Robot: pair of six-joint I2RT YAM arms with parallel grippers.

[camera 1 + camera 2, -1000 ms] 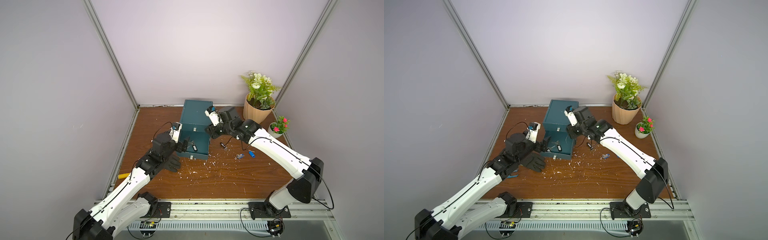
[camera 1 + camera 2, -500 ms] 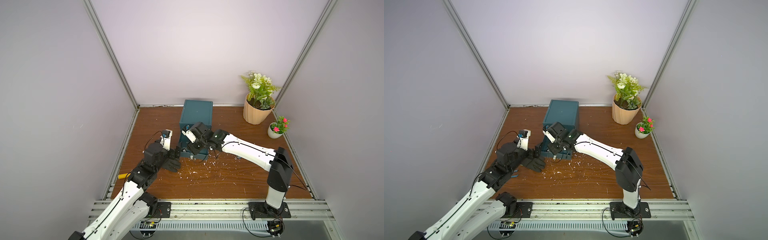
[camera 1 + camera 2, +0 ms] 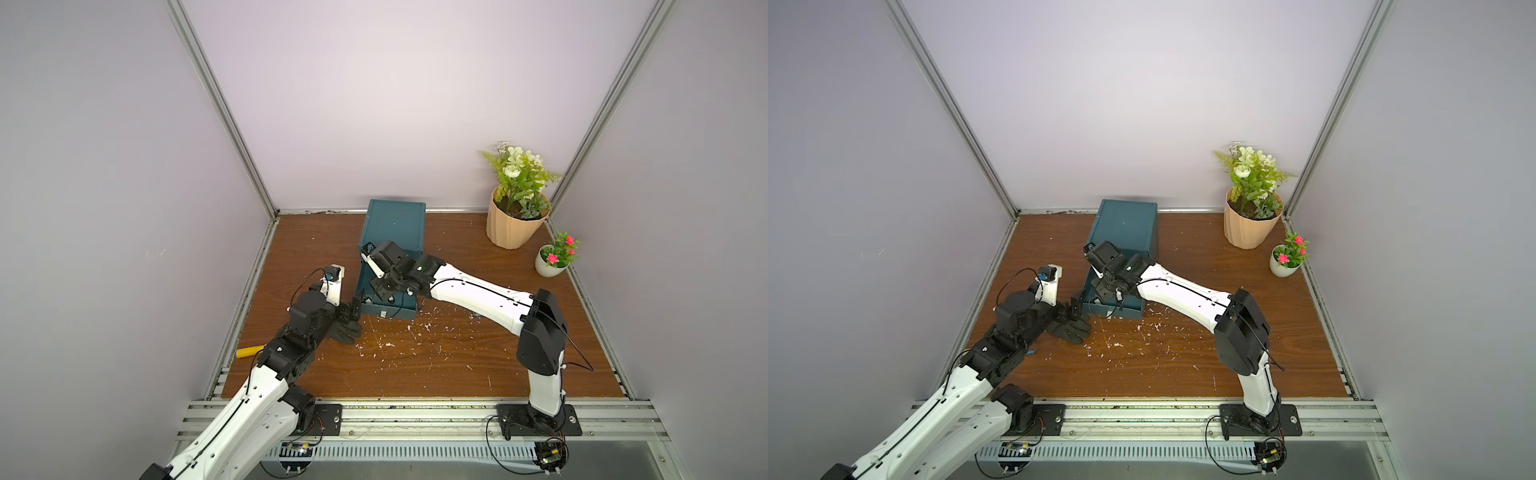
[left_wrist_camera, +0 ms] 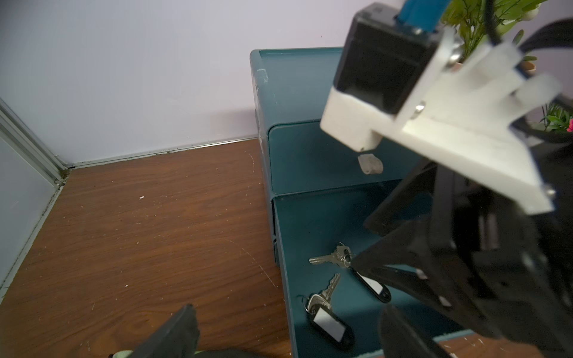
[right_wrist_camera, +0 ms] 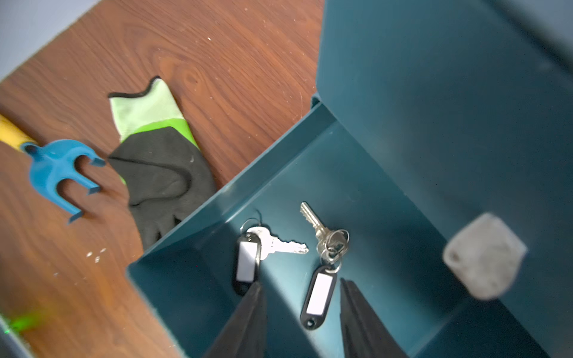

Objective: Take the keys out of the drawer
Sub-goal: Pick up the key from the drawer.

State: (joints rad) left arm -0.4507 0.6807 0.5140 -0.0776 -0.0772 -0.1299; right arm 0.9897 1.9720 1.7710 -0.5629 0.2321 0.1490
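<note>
Grasp setup. The right fingers (image 5: 248, 325) are still above the open drawer (image 5: 273, 167), partly spread and gripping nothing. A black-tagged key (image 5: 319, 294) lies flat on the drawer floor below them, tag lengthways under the gap (probably lined up to pinch the tag, an easier hold than thin metal). A second tagged key (image 5: 248, 260) lies just beside it, its tag end below one fingertip, so closing down there could nudge it. Both keys I can see are in the drawer.

The left fingers (image 4: 176, 331) are spread wide and empty at the drawer's front corner, above the glove (image 5: 161, 173). They're likely parked there to steady the drawer; contact can't be told.

Room: drawer walls are close on both sides, and the upper drawer front with its grey knob (image 5: 483, 257) is just behind, so the free way out is straight up. The glove touches the drawer's outer wall, with the blue rake (image 5: 59, 167) beside it. The table (image 3: 415, 365) in front of the drawer shows open wood with only white flecks, a likely drop spot.
</note>
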